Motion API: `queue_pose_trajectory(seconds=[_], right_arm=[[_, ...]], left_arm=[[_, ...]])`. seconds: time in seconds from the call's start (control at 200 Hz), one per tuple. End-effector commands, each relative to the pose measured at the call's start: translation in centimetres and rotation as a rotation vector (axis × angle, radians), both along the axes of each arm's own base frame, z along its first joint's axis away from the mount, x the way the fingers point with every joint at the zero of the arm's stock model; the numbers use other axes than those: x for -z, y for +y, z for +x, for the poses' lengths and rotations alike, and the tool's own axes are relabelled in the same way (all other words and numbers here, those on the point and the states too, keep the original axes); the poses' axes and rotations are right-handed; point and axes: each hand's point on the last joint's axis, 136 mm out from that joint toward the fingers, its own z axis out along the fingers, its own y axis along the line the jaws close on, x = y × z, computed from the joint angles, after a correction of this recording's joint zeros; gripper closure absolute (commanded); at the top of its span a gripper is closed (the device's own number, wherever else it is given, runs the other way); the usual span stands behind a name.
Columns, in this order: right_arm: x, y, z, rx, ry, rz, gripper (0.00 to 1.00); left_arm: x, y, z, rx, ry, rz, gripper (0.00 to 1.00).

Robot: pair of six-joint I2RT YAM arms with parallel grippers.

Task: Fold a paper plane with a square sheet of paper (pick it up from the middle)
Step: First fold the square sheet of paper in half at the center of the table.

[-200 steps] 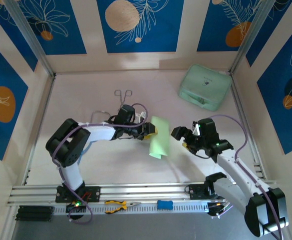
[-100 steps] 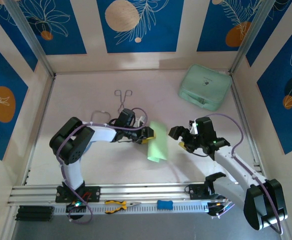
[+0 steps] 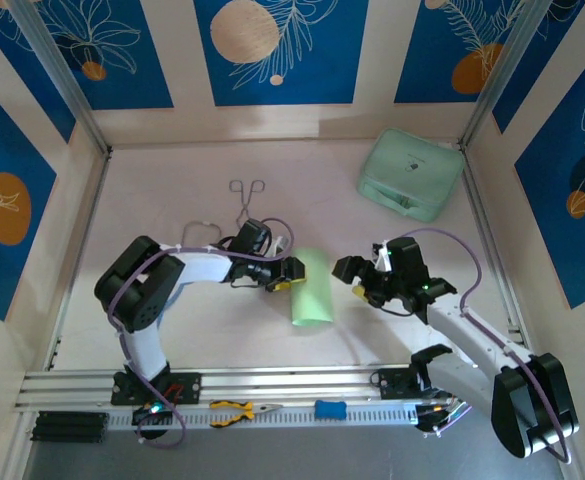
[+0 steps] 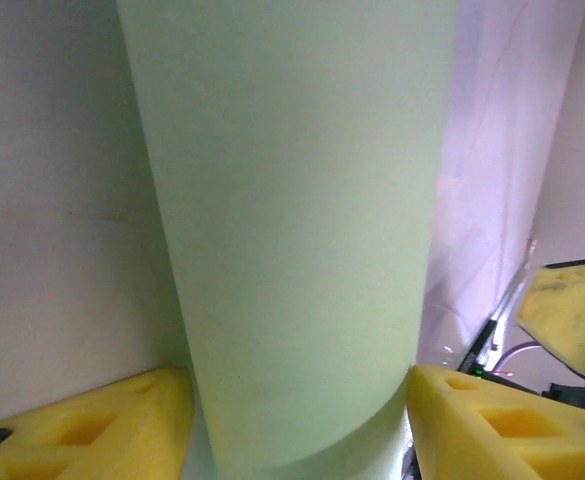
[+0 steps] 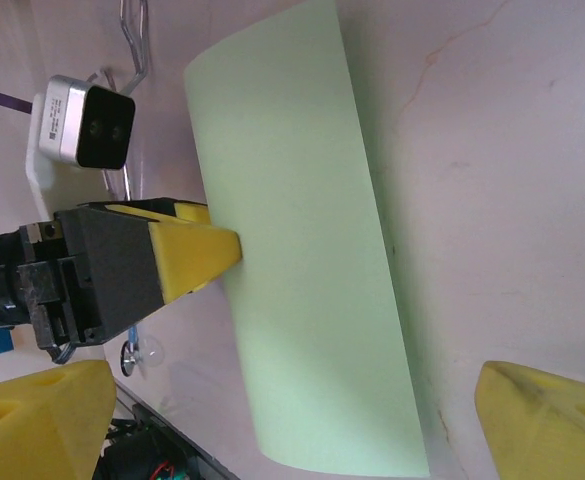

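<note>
Light-green sheet of paper (image 3: 312,288): doubled over into a long strip, lying on the surface (image 3: 172,200) mid-workspace, right between my two grippers. The fold looks rounded, not pressed flat; in the left wrist view the near end bulges in a curve. Its long axis runs roughly away from my bases, slightly tilted.

My left gripper (image 3: 290,276): at the strip's left edge, arm reaching in from the left. In its wrist view the paper runs up between the two yellow fingers (image 4: 102,420), one on each side, both at or against the paper's edges. In the right wrist view, one of those fingers lies over the paper's left edge. Clamping it or just flanking it, I cannot tell.

My right gripper (image 3: 352,280): just right of the strip, pointed at it, not touching it. Jaws spread wide, empty.

Elsewhere: a mint-green case (image 3: 412,175) in the far right corner, well apart from the paper. The metal tongs (image 3: 246,198) lie on the surface behind my left arm. The yellow-handled pliers (image 3: 237,411) and a small blue item (image 3: 329,409) sit on the rail (image 3: 272,385) by my bases.
</note>
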Motion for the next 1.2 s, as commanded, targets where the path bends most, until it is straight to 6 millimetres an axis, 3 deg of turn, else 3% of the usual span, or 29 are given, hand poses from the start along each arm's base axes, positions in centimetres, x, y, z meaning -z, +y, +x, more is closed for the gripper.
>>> queue_pose_trajectory(seconds=[0.0,0.225,0.31,0.4,0.645,0.995,1.195], right_arm=[[0.5,0.6,-0.5,-0.024,0.017,0.008,0.07],[0.6,1.3,-0.5,-0.042,0.014,0.018,0.12],[0.6,1.8,-0.5,-0.059,0.005,0.04,0.25],[0.8,2.2,-0.4,-0.064,0.007,0.053,0.33],[1.7,2.7,-0.4,-0.074,0.024,0.049,0.37],[2.4,2.8,-0.5,-0.075,0.042,0.034,0.38],[2.7,2.8,-0.6,-0.074,0.052,0.026,0.38]], left_arm=[[-0.2,1.3,0.1,0.005,-0.034,0.079,0.4],[0.5,2.1,0.2,0.004,-0.038,0.14,0.47],[0.7,2.3,0.4,-0.007,-0.042,0.159,0.49],[1.1,3.0,0.5,-0.026,-0.041,0.202,0.51],[1.5,3.3,0.5,-0.008,-0.043,0.241,0.56],[2.3,4.4,-0.2,0.099,-0.026,0.35,0.54],[2.4,4.0,-0.3,0.13,-0.017,0.339,0.52]])
